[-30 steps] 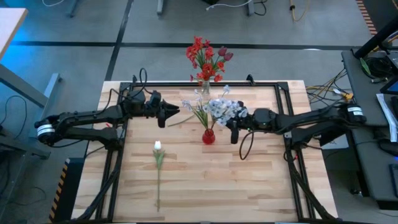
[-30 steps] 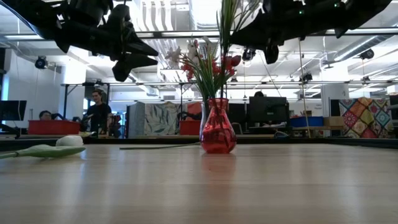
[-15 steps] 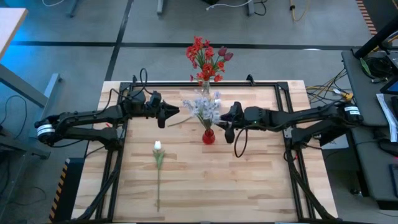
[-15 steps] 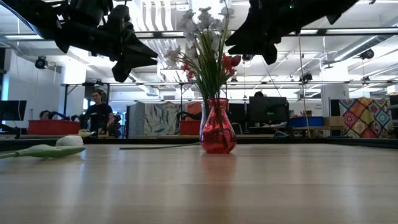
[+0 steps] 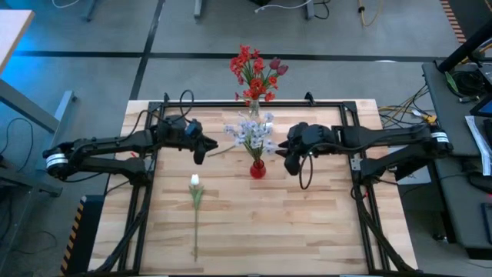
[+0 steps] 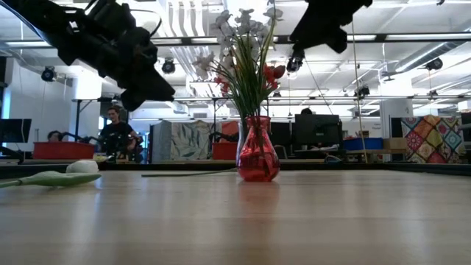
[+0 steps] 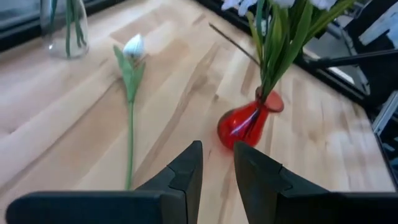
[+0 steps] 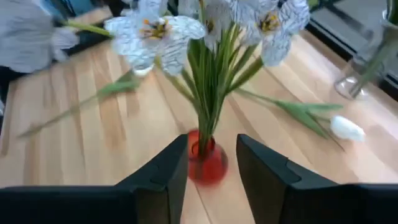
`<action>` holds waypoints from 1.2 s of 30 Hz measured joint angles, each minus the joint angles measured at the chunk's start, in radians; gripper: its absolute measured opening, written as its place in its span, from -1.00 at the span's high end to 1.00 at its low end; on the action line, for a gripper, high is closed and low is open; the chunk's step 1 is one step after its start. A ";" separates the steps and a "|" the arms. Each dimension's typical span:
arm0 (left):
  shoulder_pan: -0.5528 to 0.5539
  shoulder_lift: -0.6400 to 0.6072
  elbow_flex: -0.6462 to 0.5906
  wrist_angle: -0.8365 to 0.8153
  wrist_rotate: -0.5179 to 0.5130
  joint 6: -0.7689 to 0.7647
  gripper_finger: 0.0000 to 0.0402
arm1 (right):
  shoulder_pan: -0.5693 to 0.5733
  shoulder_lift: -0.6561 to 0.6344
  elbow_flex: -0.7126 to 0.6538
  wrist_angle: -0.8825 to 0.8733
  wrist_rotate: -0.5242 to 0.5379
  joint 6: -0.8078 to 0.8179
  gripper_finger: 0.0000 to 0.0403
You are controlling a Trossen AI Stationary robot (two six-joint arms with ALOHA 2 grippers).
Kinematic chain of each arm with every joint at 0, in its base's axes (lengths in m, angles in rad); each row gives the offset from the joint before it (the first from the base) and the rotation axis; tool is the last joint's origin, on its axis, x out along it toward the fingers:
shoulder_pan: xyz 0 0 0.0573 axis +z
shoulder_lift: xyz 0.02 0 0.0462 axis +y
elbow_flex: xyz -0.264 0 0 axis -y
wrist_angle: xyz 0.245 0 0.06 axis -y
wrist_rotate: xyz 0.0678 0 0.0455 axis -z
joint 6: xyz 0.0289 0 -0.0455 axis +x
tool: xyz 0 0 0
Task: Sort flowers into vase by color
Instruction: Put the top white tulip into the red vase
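- Here, on the light wooden slatted table [image 5: 307,223], a small red glass vase [image 5: 257,168] stands near the middle, holding a bunch of pale blue-white flowers [image 5: 250,131] on green stems; the stems rise upright out of its neck.
- At the middle of the table's far edge stands a clear glass vase [image 5: 253,108] with red cluster flowers [image 5: 250,71] and a dark maroon bud [image 5: 278,68].
- A single white tulip-like bud on a long green stem [image 5: 195,201] lies flat on the boards, towards the near left part of the table, its bud pointing to the far edge; a second green-stemmed flower [image 8: 305,115] with a white bud lies on the table between the two vases, seen in the right wrist view.
- The left gripper [image 5: 202,150] hangs above the table just left of the red vase, apart from it; its two dark fingers [image 7: 186,171] stand slightly parted with nothing between them; the lying white tulip is on the near side of it, well clear.
- The right gripper [image 5: 290,160] hangs just right of the red vase, not touching it; its fingers [image 8: 168,171] are parted and empty, the blue-white bunch straight ahead of them.
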 joint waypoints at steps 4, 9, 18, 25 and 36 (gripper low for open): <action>0.000 0.013 0.000 -0.035 -0.003 0.000 0.62 | 0.017 -0.001 0.057 -0.108 -0.003 -0.001 0.57; 0.000 0.090 0.000 -0.035 0.003 0.000 0.62 | 0.020 -0.026 0.041 -0.140 -0.086 0.023 0.87; 0.003 0.293 0.029 0.073 0.071 0.040 0.62 | 0.027 -0.189 -0.116 -0.132 -0.090 0.141 0.96; 0.006 0.484 0.187 0.006 0.107 0.148 0.62 | 0.029 -0.289 -0.168 -0.133 -0.048 0.175 0.96; 0.032 0.663 0.410 -0.171 0.117 0.289 0.62 | 0.029 -0.395 -0.197 -0.134 -0.041 0.183 0.96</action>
